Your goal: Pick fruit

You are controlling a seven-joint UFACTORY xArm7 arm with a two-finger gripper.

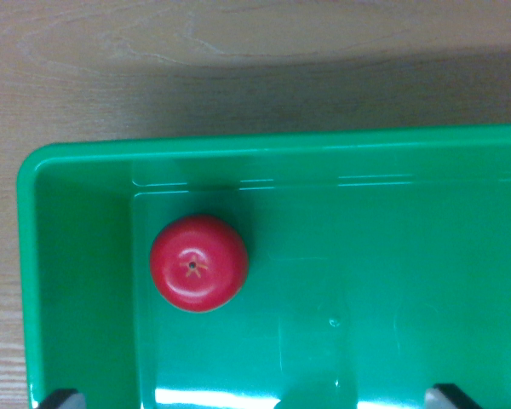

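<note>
The gripper [254, 399], fingertips spread apart and empty, is held above the green tray [77, 162] so the red apple [198, 262] can be approached

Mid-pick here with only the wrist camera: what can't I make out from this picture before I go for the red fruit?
- Gripper: only two dark finger tips show at the wrist view's bottom edge; the rest is cut off, so open or shut is unclear.
- Green bin: its right and lower parts run out of frame; other contents are unknown.
- Red fruit: seen from above only, underside hidden.
- Glare on the bin floor hides that surface.
</note>
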